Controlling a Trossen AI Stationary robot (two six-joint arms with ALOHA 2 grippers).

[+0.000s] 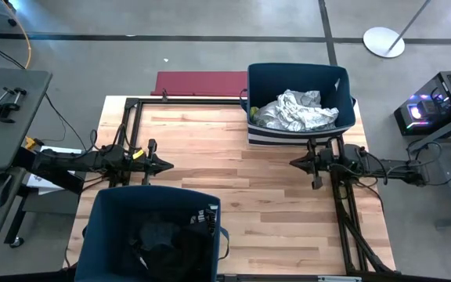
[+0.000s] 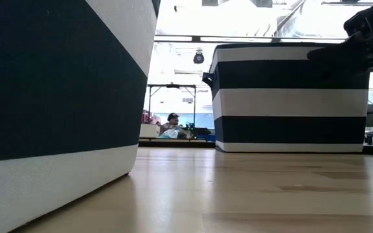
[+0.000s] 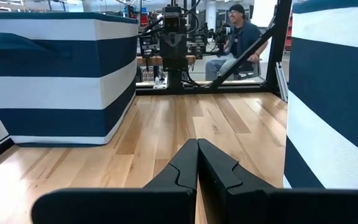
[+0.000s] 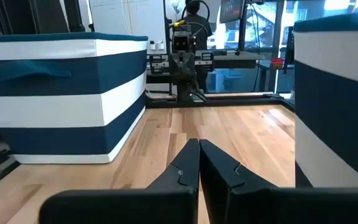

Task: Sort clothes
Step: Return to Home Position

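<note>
White and light patterned clothes (image 1: 296,110) lie piled in the dark blue bin (image 1: 343,86) at the far right of the table. Black and dark grey clothes (image 1: 159,239) lie in the dark blue bin (image 1: 100,235) at the near left. My left gripper (image 1: 168,164) is shut and empty at the table's left side, well above the wood; it also shows in the left wrist view (image 3: 197,144). My right gripper (image 1: 294,163) is shut and empty at the right side, facing the left one; it also shows in the right wrist view (image 4: 199,144).
A flat red board (image 1: 200,82) lies past the table's far edge. A black frame (image 1: 131,110) runs along the table's far and side edges. Bare wood (image 1: 233,164) lies between the two grippers. A person (image 3: 241,37) sits in the room beyond the table.
</note>
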